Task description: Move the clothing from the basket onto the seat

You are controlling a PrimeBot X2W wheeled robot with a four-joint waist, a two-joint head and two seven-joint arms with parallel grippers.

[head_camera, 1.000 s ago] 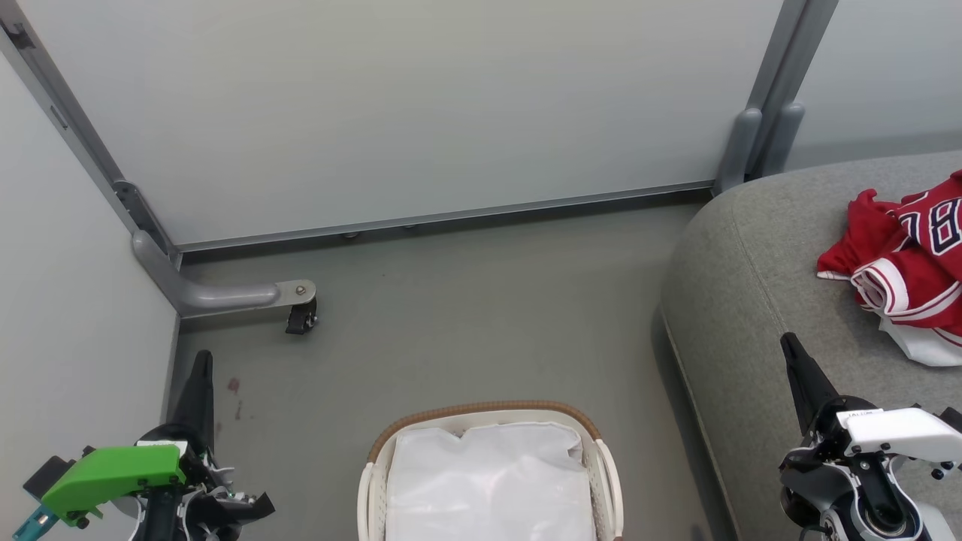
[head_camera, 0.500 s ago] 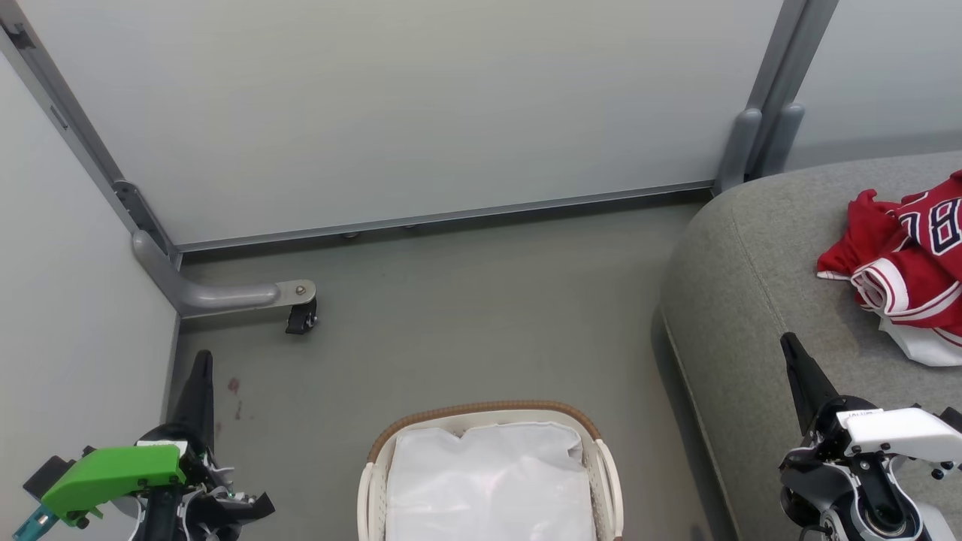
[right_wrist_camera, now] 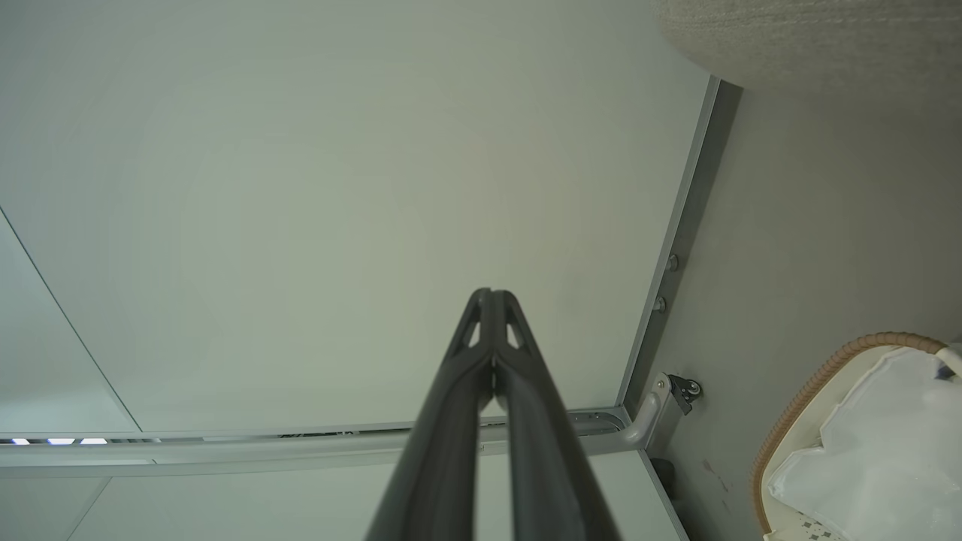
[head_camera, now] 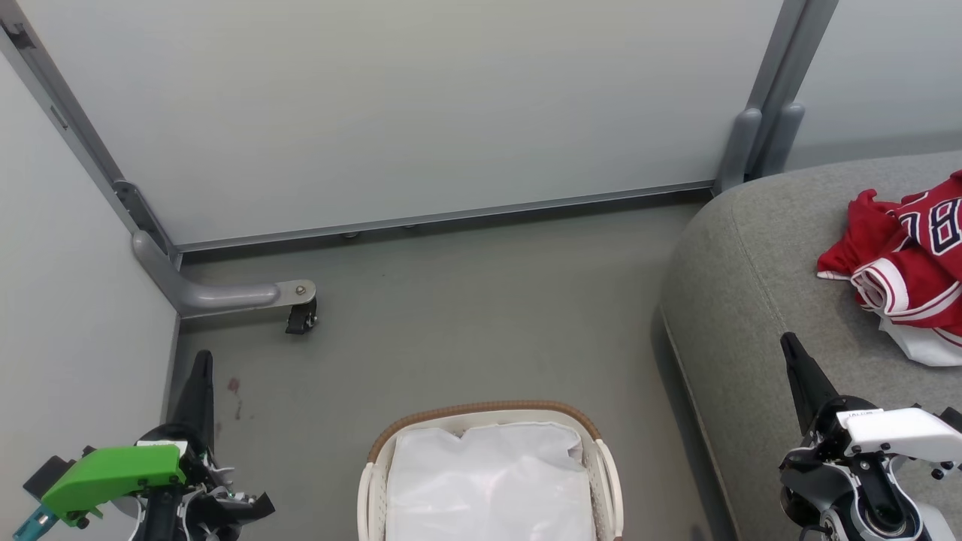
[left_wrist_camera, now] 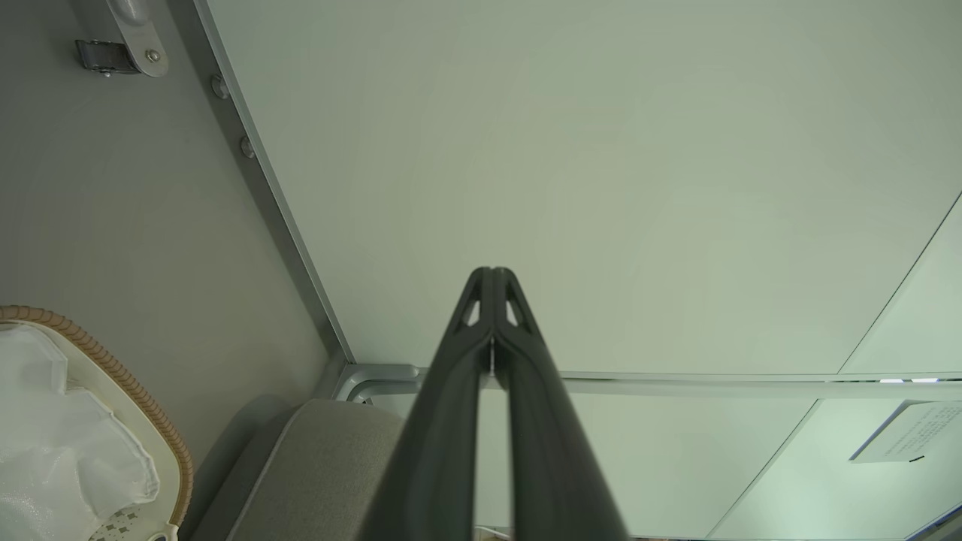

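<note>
Nothing has shifted over the last second: both arms, the basket and the pile on the sofa sit exactly where they were, so this reads as a pause and not a step in progress.

At the lower left, the left gripper (head_camera: 201, 359) hangs over the floor beside the partition wall (head_camera: 421, 105). Its two dark fingers are pressed together and hold nothing, which its wrist view confirms.

In the middle, at the bottom edge, stands the basket (head_camera: 481, 409). Only the crumpled white liner (head_camera: 488, 481) shows inside it. There is a faint pinkish tint near the liner's centre, and the near end of the basket is cut off, so I cannot rule out a jersey underneath.

To the right, the seat (head_camera: 736, 300) carries the clothing (head_camera: 902, 263). It is a heap of red jerseys with striped trim, lying well in from the rounded edge and running off the frame.

At the lower right, the right gripper (head_camera: 789, 344) hovers over the seat's near part, apart from the jerseys, with its fingers also closed on nothing.

With both grippers empty and still, no transfer is under way. Any remaining work would be moving the jerseys from the seat into the basket.
</note>
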